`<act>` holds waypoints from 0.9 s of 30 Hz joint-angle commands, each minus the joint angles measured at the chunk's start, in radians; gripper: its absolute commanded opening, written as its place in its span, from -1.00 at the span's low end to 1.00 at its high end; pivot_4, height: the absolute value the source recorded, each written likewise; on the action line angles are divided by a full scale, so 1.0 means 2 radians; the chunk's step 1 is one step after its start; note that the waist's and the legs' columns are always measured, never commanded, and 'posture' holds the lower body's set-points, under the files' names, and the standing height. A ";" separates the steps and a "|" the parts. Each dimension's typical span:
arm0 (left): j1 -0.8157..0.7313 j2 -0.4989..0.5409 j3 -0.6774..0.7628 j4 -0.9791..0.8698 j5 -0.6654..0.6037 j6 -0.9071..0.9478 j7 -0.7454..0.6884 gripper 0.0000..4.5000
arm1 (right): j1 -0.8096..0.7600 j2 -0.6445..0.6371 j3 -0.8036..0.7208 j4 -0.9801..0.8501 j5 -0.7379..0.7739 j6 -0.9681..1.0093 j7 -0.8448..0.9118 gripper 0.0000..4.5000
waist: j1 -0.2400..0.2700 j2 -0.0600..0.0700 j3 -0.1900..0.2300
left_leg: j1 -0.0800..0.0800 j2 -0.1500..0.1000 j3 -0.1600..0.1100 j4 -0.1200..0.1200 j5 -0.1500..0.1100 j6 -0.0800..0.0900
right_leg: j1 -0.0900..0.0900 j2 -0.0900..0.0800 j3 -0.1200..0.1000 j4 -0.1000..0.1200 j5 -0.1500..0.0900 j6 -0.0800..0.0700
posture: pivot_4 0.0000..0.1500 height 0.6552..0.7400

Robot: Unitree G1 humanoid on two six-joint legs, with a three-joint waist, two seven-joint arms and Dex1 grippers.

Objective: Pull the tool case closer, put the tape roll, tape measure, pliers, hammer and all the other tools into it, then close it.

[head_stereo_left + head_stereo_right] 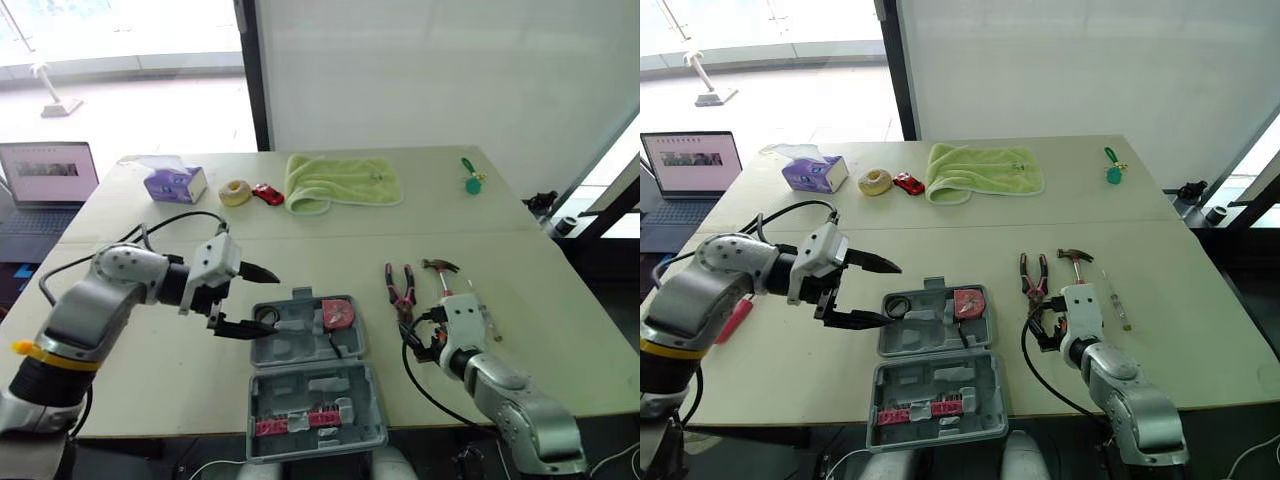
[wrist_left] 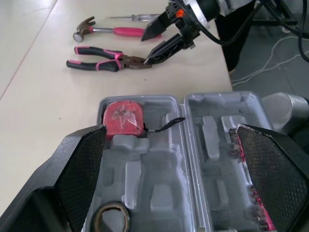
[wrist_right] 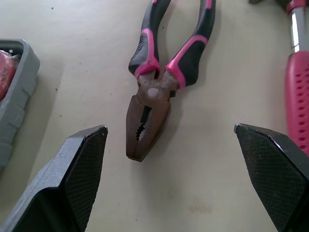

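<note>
The grey tool case (image 1: pixel 310 395) lies open near the table's front edge. A red tape measure (image 1: pixel 337 313) and a dark tape roll (image 2: pixel 112 218) rest in its far half. My left gripper (image 1: pixel 268 300) hovers open over the case's left corner, above the tape roll, holding nothing. The pink-handled pliers (image 3: pixel 154 92) lie on the table right of the case. Beside them are the hammer (image 1: pixel 441 270) and a thin screwdriver (image 2: pixel 133 17). My right gripper (image 3: pixel 170 128) is open and low over the table, its fingers on either side of the pliers' nose.
At the back of the table sit a green towel (image 1: pixel 340 182), a purple tissue box (image 1: pixel 175 183), a yellowish ring (image 1: pixel 235 192), a small red toy car (image 1: pixel 267 194) and a green object (image 1: pixel 471 178). A laptop (image 1: pixel 48 172) stands off the table's left side.
</note>
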 commanded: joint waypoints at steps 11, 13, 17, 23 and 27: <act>0.027 0.013 0.025 -0.025 -0.004 -0.008 0.013 1.00 | -0.064 0.047 0.023 0.114 -0.055 -0.080 0.006 0.97 | -0.003 0.000 0.000 | 0.000 0.000 0.000 0.000 0.000 0.000 | 0.000 0.000 0.000 0.001 0.000 0.000 | 1.00 0.92; 0.028 0.013 0.024 -0.022 -0.001 -0.011 0.014 1.00 | -0.067 0.053 0.019 0.126 -0.060 -0.088 0.003 0.87 | -0.003 0.000 0.000 | 0.001 0.000 0.000 0.000 0.000 0.000 | 0.000 0.000 0.000 0.001 0.000 0.000 | 1.00 0.92; 0.029 0.011 0.021 -0.018 0.003 -0.016 0.014 1.00 | -0.061 0.055 0.020 0.133 -0.071 -0.093 0.004 0.20 | -0.003 0.000 0.000 | 0.001 0.000 0.000 0.000 0.000 0.000 | 0.000 0.000 0.000 0.001 0.000 0.000 | 1.00 0.92; 0.030 0.002 0.020 -0.016 -0.002 -0.020 0.014 1.00 | -0.049 0.057 0.007 0.101 -0.064 -0.107 0.017 -0.57 | -0.003 0.000 0.000 | 0.001 0.000 0.000 0.000 0.000 0.000 | 0.000 0.000 0.000 0.001 0.000 0.000 | 1.00 0.92; 0.029 -0.006 0.020 -0.015 -0.007 -0.012 0.020 1.00 | -0.054 0.049 -0.007 0.075 -0.054 -0.107 0.033 -0.57 | -0.003 0.000 0.000 | 0.001 0.000 0.000 0.000 0.000 0.000 | 0.000 0.000 0.000 0.001 0.000 0.000 | 1.00 0.92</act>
